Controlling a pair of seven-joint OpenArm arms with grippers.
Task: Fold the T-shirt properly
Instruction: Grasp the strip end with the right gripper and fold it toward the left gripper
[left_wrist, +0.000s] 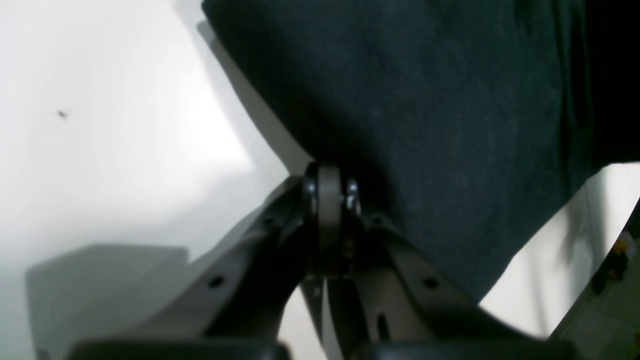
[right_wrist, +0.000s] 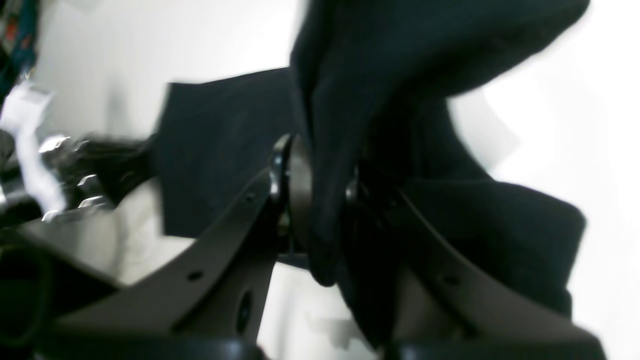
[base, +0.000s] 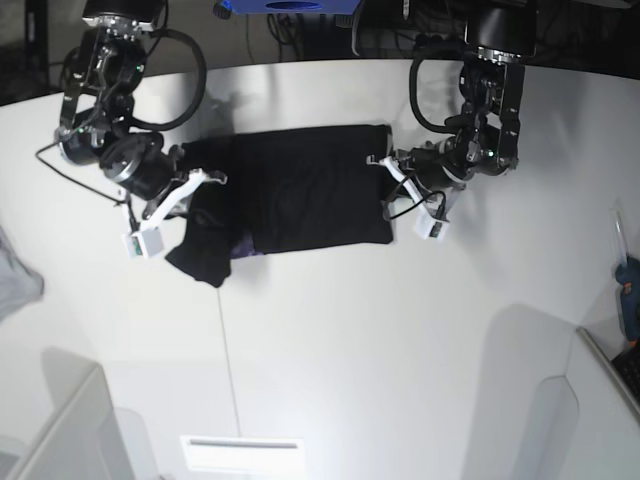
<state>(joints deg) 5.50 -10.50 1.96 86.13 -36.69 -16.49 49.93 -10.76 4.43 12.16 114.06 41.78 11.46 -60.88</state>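
White table (base: 350, 340) carries large black cloth T-shirt (base: 310, 190) at approx 12 o'clock, partly folded, w/ purple print peeking under its 9 o'clock side. Right end effector (right_wrist: 315, 195) pinches a hanging fold there; left end effector (left_wrist: 330, 192) clamps the 3 o'clock edge.

Robotics lab: white table (base: 330, 330), cables (base: 430, 60), two arms.
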